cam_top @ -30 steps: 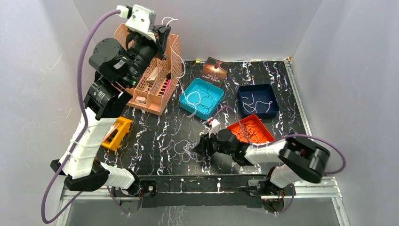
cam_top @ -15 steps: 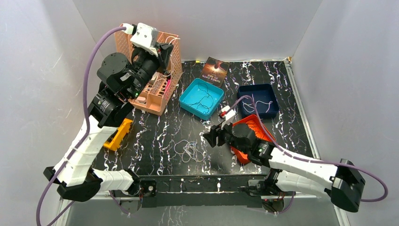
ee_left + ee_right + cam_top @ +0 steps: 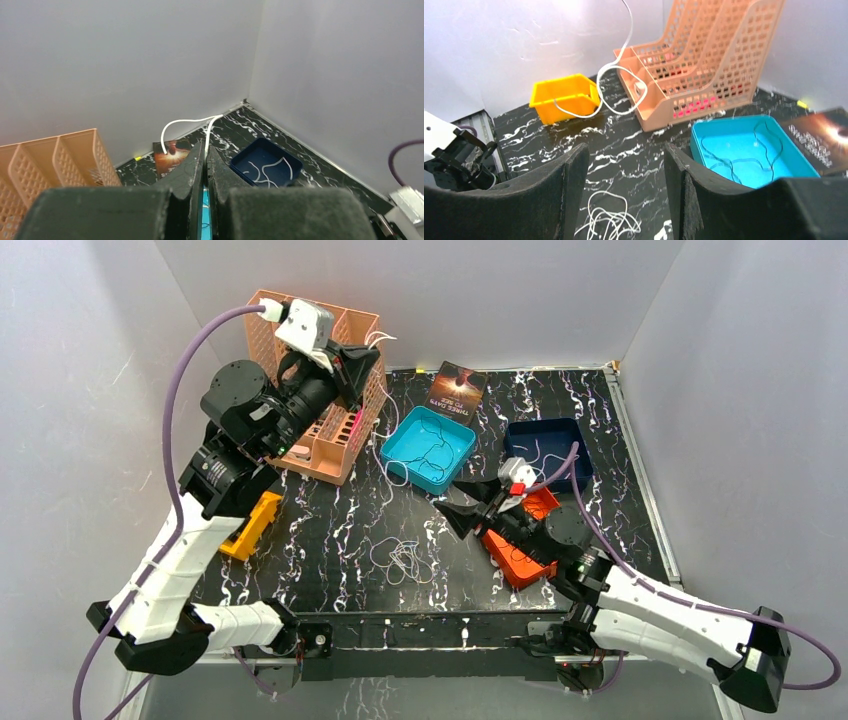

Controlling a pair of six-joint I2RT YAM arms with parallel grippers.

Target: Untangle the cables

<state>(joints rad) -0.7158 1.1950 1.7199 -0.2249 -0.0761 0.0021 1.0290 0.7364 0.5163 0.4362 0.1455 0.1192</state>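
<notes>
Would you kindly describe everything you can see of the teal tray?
The teal tray is a shallow, rectangular, plastic-looking bin with low walls. It sits flat on the table, turned askew, between the organizer and the blue tray, near the book. A few thin cables lie looped inside. The left hand and right hand are clear of it.

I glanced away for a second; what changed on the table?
The right gripper, open, moved from near the tangle toward the teal tray as its arm unfolded rightward. The left gripper, shut on a white cable, shifted slightly right and down. Tray, basket and tangle stayed put.
</notes>
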